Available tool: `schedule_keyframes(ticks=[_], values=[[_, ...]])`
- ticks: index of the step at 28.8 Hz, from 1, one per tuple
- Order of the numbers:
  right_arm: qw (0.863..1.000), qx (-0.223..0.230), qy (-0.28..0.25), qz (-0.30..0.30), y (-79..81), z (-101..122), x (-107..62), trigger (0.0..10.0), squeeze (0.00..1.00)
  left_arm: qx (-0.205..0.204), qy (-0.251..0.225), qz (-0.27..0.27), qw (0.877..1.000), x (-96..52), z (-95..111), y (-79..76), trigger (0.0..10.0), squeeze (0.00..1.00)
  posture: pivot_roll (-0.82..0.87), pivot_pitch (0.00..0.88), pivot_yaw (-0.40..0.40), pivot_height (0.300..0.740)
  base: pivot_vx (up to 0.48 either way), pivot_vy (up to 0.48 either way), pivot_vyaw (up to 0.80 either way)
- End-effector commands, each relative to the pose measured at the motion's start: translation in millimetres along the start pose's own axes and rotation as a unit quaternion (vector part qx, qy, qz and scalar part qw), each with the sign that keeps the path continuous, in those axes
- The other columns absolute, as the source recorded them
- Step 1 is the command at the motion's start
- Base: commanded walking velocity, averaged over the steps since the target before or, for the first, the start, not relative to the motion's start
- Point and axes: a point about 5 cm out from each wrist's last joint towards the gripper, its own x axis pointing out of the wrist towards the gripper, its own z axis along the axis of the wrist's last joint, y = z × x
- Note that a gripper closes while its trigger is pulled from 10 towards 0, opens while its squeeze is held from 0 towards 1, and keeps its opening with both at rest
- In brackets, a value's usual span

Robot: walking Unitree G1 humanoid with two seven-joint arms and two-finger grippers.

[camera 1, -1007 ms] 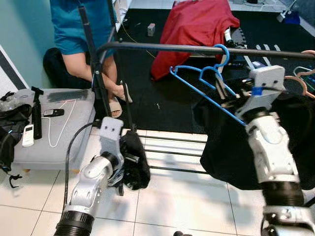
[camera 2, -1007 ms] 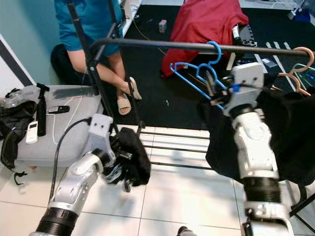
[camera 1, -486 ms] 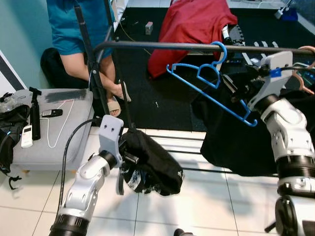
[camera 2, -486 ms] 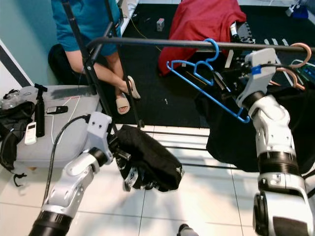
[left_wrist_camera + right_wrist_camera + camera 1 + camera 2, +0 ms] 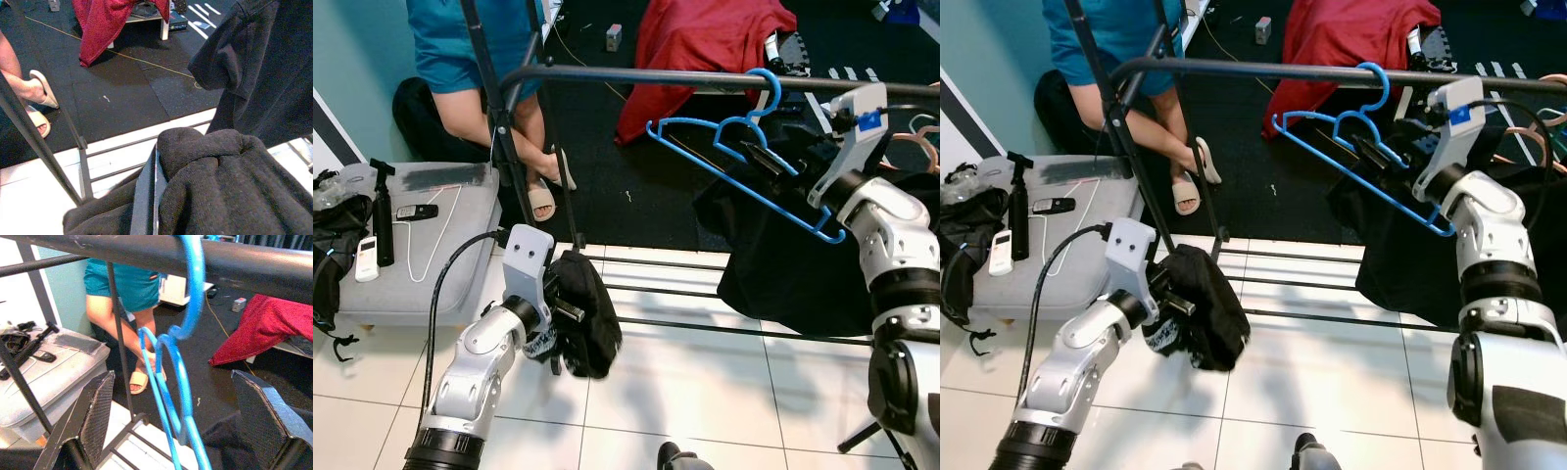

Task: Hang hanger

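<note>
Hanging by its hook over the dark metal rail (image 5: pixel 122 252), the thin blue plastic hanger (image 5: pixel 744 162) looks light and stiff; grip its neck. Right gripper (image 5: pixel 171 431) fingers spread wide around it; left gripper (image 5: pixel 553 328) clamps a soft black garment (image 5: pixel 585 318).

Right hand (image 5: pixel 171 421) open (left clamped)

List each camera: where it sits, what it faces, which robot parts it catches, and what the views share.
Left and right eye views: on the head, looking forward and down at the rail, the blue hanger hooked on it, and both silver arms.
Left wrist view: on the left arm, looking over the dark garment it holds towards the rack's legs.
Right wrist view: on the right arm, looking between its open black fingers at the hanger's hook on the rail.
Shared: the red cloth, parts of the rack's frame and a person's legs.
</note>
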Motion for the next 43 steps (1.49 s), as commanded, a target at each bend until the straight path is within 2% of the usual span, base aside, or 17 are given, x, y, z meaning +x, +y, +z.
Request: schedule_keyframes(ticks=[1,6,12,14,15,16,38,43], values=[[1.0,-0.013,0.006,0.002,-3.8,3.8,-0.6,10.0,0.0,0.006,-0.002,0.004,1.0,-4.9,2.2,3.6,10.0,0.0,-0.06,0.256,0.007,0.74,0.0,0.0,0.0],[0.998,-0.041,0.047,0.022,-7.9,15.3,6.2,10.0,0.0,0.002,0.001,0.001,1.0,-5.9,3.2,2.1,10.0,0.0,-0.06,0.261,0.0,0.74,0.0,0.0,0.0],[0.997,-0.052,0.057,0.028,-9.3,20.1,8.3,10.0,0.0,0.0,0.002,-0.001,1.0,-6.2,3.5,0.8,10.0,0.0,-0.06,0.261,-0.003,0.74,0.0,0.0,0.0],[0.997,-0.053,0.058,0.025,-10.4,21.9,8.9,3.8,0.0,0.0,0.003,-0.002,1.0,-6.0,3.3,0.0,10.0,0.0,-0.06,0.259,-0.003,0.74,0.0,0.0,0.0],[0.997,-0.053,0.058,0.025,-10.4,21.9,8.9,3.8,0.0,0.0,0.003,-0.002,1.0,-6.0,3.3,0.0,10.0,0.0,-0.06,0.259,-0.003,0.74,0.0,0.0,0.0],[0.996,-0.052,0.061,0.026,-11.1,22.5,8.8,0.0,0.0,0.0,0.004,-0.003,1.0,-5.8,3.2,-0.2,10.0,0.0,-0.06,0.258,-0.004,0.74,0.0,0.0,0.0],[0.995,-0.066,0.073,0.032,-14.9,31.0,9.3,0.0,0.0,0.004,0.002,-0.007,1.0,-0.1,5.7,-0.7,10.0,0.0,-0.07,0.228,-0.004,0.74,0.0,0.0,0.0],[0.995,-0.08,0.051,0.038,-14.1,41.5,11.6,0.0,0.0,0.009,-0.004,-0.008,1.0,1.9,7.5,-0.1,10.0,0.0,-0.08,0.19,-0.009,0.74,0.0,0.0,0.0]])
